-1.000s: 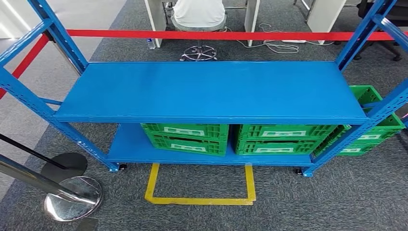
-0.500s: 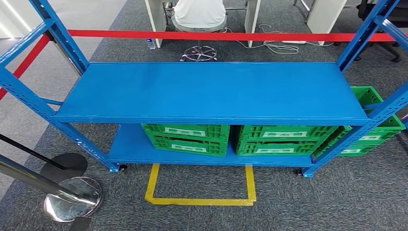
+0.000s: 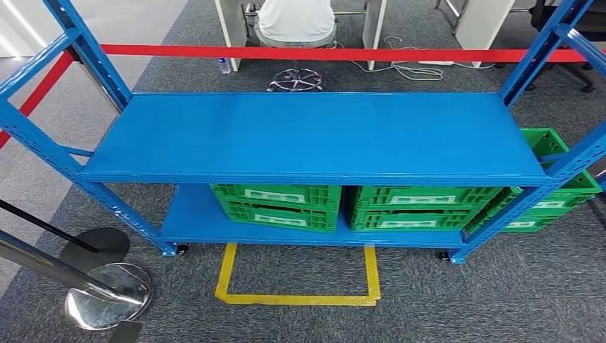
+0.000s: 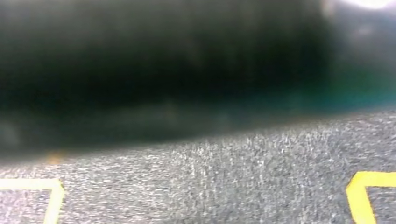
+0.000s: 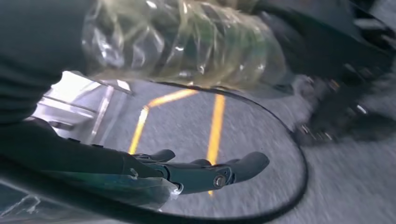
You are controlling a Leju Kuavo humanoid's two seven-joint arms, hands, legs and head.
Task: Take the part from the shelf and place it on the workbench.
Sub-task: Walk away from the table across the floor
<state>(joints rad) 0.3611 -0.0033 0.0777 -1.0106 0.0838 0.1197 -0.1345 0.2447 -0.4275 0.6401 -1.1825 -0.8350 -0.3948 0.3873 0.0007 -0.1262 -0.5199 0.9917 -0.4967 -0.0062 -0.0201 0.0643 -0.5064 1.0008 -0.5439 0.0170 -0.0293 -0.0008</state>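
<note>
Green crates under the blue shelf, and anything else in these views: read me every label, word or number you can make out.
No text is legible.
Left green crate: white labels, print too small to read.
Middle green crate: white labels, likewise unreadable.
Right green crate: white labels, unreadable.
Yellow floor tape: a plain outline, no lettering.
Both wrist views: blurred, no writing visible.

Blue shelf point(image 3: 314, 136), top board bare.

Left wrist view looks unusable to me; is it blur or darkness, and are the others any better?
Left wrist view: both, a dark out-of-focus mass above soft carpet and yellow floor tape. Right wrist view: motion-smeared, glare on clear plastic wrap; right hand fairly sharp. Head view: sharp, evenly lit blue shelf.
</note>
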